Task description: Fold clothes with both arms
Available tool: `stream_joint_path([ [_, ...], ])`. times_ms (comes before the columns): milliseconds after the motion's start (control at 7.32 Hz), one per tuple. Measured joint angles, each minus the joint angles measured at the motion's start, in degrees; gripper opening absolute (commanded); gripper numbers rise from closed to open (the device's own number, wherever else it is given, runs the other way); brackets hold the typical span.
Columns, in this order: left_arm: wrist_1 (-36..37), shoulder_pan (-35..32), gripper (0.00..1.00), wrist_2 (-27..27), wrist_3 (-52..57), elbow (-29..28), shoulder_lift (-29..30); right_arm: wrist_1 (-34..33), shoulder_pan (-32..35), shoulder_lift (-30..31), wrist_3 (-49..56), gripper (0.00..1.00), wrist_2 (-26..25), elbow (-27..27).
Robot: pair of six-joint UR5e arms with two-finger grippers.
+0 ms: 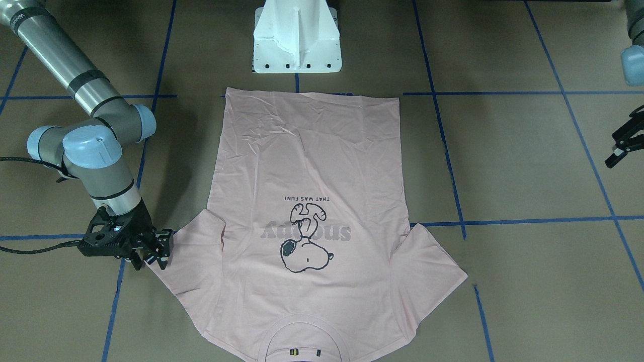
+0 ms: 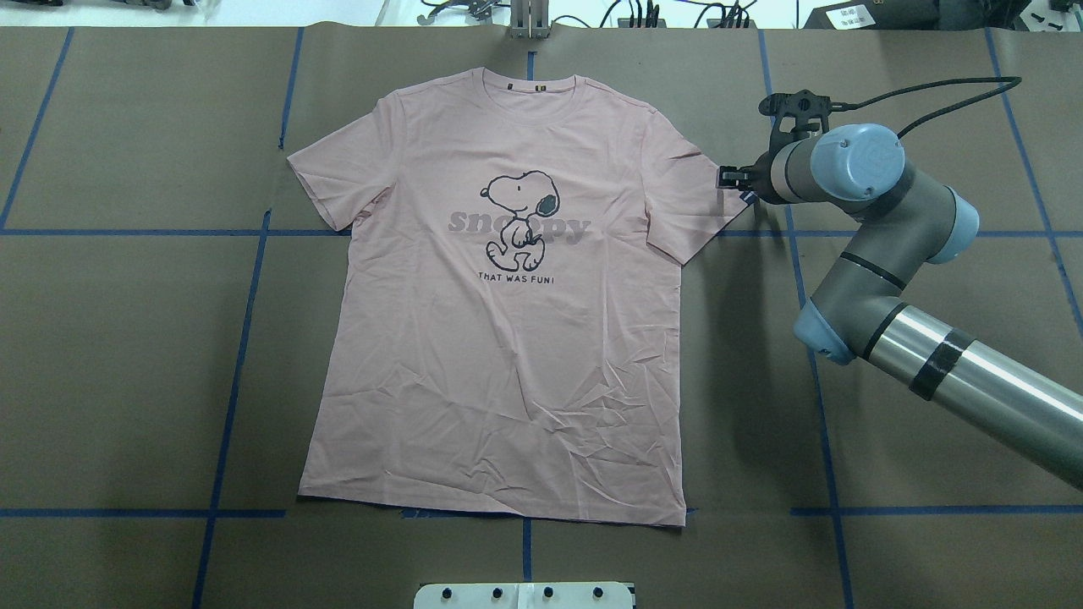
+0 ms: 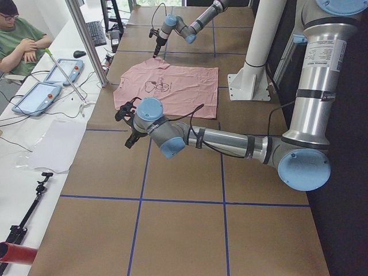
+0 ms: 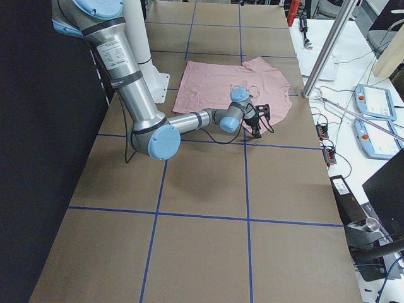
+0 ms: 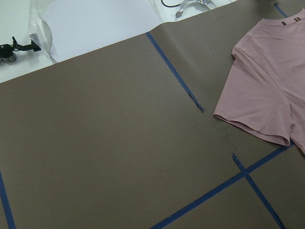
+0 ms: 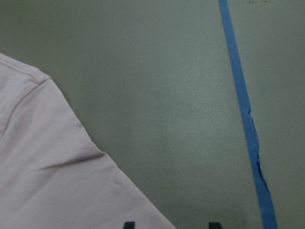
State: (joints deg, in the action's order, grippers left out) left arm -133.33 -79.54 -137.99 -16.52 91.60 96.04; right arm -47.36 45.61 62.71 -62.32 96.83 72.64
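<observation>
One T-shirt (image 1: 312, 151) | print: "snoopy", "THAT WAS FUN!" | right fingers (image 1: 165, 244) at sleeve (image 1: 188, 259)

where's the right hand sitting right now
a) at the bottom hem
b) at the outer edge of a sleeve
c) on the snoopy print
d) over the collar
b: the right hand is at the outer edge of the sleeve of the T-shirt, and its wrist view shows the sleeve edge running between the spread fingertips.

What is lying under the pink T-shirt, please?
The T-shirt lies flat on the brown table cover. Blue tape lines run up to its edges; whatever is beneath the cloth is covered.
</observation>
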Motion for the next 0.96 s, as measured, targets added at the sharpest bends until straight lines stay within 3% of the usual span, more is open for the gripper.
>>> stream_joint_path([
  [137, -0.02, 0.0, 1.0, 0.0, 0.0, -0.01, -0.03, -0.01, -0.01, 0.24, 0.0, 0.6, -0.04, 0.03],
  [273, -0.06, 0.03, 1.0, 0.0, 0.0, -0.04, -0.05, -0.01, -0.04, 0.44, 0.0, 0.52, -0.05, 0.04],
  [410, -0.06, 0.06, 1.0, 0.0, 0.0, -0.07, -0.06, -0.03, -0.1, 0.52, -0.02, 0.25, -0.06, 0.04],
  [546, -0.05, 0.07, 1.0, 0.0, 0.0, -0.08, -0.05, -0.09, -0.16, 0.54, -0.07, 0.06, -0.06, 0.04],
  [683, -0.05, 0.09, 1.0, 0.0, 0.0, -0.1, -0.03, -0.15, -0.18, 0.56, -0.13, 0.0, -0.1, 0.05],
  [956, -0.03, 0.09, 1.0, 0.0, 0.0, -0.1, -0.05, -0.29, -0.28, 0.46, -0.48, 0.0, -0.16, 0.07],
])
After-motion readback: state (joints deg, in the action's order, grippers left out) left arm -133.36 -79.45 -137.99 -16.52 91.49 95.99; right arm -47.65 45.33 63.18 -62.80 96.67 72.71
